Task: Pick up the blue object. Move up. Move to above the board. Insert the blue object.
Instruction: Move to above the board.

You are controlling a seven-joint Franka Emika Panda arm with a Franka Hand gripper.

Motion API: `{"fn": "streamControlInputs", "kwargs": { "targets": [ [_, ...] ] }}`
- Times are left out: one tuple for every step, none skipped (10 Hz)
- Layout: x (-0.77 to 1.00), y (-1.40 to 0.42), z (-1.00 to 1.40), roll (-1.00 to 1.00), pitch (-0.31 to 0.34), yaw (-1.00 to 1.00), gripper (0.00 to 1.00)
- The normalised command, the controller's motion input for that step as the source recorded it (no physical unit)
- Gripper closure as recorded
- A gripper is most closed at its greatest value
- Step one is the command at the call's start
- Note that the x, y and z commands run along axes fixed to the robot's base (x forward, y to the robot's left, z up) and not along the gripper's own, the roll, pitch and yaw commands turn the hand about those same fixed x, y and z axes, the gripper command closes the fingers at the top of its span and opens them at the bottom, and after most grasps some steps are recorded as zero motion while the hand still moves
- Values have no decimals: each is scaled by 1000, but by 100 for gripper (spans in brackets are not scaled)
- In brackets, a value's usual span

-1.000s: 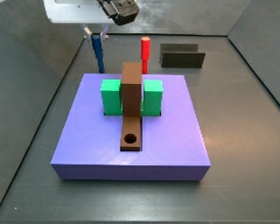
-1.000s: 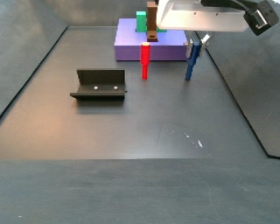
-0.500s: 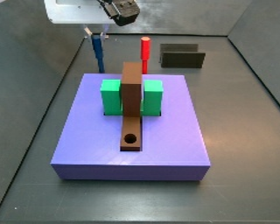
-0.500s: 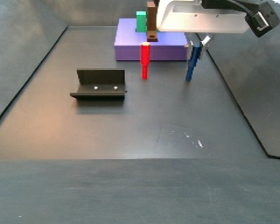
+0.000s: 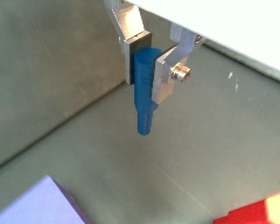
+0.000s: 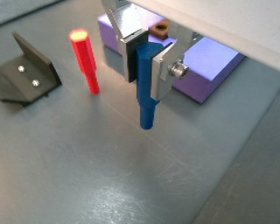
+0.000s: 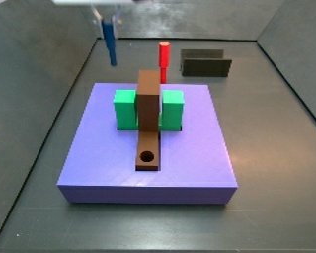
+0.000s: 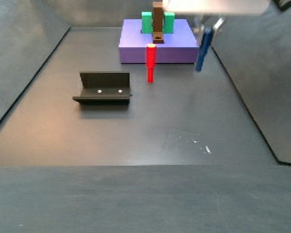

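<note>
Gripper (image 6: 147, 58) clamps the blue peg (image 6: 145, 86) near its top.
The peg is a stepped blue cylinder, narrower at its lower end, hanging upright clear of the floor, beside the red peg (image 6: 84, 60), behind the slab (image 7: 150, 146) carrying the board (image 7: 149, 114).

Silver gripper (image 6: 147, 59); blue object (image 6: 145, 87); brown board (image 7: 147, 118).

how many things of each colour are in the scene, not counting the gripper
blue: 2, blue peg held in the gripper, lavender-blue slab
red: 1, red peg
green: 2, green blocks
brown: 1, board
dark: 1, fixture
total: 7
</note>
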Motion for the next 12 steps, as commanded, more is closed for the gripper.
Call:
{"fn": "streamControlInputs", "kwargs": {
  "targets": [
    [0, 0, 1400, 0, 0, 0, 100],
    [-13, 4, 1400, -3, 48, 2, 100],
    [-49, 0, 1400, -9, 56, 0, 100],
    [-27, -1, 1400, -30, 13, -1, 100],
    [52, 0, 1400, -41, 46, -5, 100],
    [64, -1, 676, -48, 94, -10, 100],
    [50, 2, 324, -46, 86, -5, 100],
    [746, -1400, 262, 8, 325, -110, 100],
    [749, -1400, 252, 44, 331, -94, 100],
    [820, -1400, 237, 82, 374, -25, 100],
    [863, -1400, 256, 22, 325, -4, 100],
    [842, -1400, 263, 23, 256, 3, 100]
  ]
}}
